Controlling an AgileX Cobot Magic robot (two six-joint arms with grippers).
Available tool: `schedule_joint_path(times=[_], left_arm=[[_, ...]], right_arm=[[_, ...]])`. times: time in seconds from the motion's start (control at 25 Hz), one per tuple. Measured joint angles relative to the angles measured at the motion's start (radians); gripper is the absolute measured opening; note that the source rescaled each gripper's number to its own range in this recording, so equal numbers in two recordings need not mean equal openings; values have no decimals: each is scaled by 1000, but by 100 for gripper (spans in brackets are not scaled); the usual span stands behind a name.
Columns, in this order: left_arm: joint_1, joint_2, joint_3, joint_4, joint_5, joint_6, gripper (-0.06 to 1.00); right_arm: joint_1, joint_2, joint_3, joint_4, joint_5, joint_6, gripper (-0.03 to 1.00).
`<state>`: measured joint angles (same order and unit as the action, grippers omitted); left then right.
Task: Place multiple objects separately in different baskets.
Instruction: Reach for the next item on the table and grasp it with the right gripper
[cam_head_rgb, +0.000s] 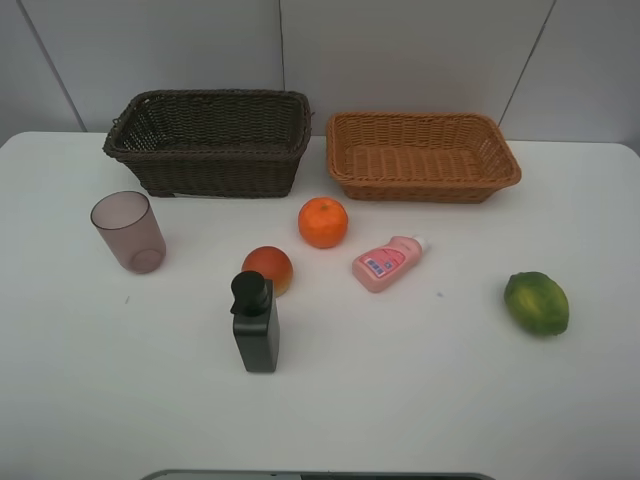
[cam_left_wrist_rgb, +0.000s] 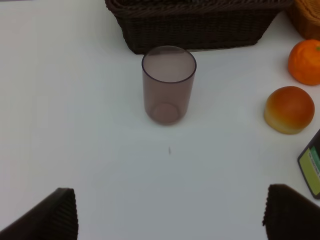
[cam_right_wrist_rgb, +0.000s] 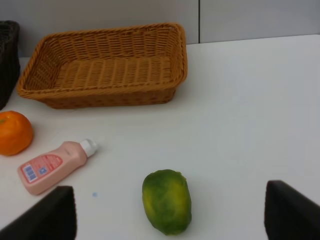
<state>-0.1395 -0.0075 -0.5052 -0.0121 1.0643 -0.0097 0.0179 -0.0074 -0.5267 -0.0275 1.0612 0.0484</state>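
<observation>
On the white table stand a dark brown basket (cam_head_rgb: 210, 140) and a light orange-tan basket (cam_head_rgb: 422, 152), both with nothing in them. In front lie an orange (cam_head_rgb: 322, 221), a reddish-orange fruit (cam_head_rgb: 268, 268), a pink bottle (cam_head_rgb: 386, 263) on its side, a green oval fruit (cam_head_rgb: 536, 302), an upright black pump bottle (cam_head_rgb: 256, 323) and a purplish cup (cam_head_rgb: 128, 231). My left gripper (cam_left_wrist_rgb: 171, 212) is open, short of the cup (cam_left_wrist_rgb: 168, 84). My right gripper (cam_right_wrist_rgb: 170, 207) is open, with the green fruit (cam_right_wrist_rgb: 166, 201) well ahead of and below its fingers, untouched. Neither arm shows in the high view.
A white wall runs behind the baskets. The table runs off the bottom of the high view. The reddish-orange fruit (cam_left_wrist_rgb: 289, 109) and the orange (cam_left_wrist_rgb: 305, 61) lie to the side of the cup in the left wrist view.
</observation>
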Motion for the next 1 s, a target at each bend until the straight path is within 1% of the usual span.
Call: schedule_joint_path(times=[1.0], left_arm=[[0,0,0,0,0,0,96]], right_arm=[[0,0,0,-1,0,0,62]])
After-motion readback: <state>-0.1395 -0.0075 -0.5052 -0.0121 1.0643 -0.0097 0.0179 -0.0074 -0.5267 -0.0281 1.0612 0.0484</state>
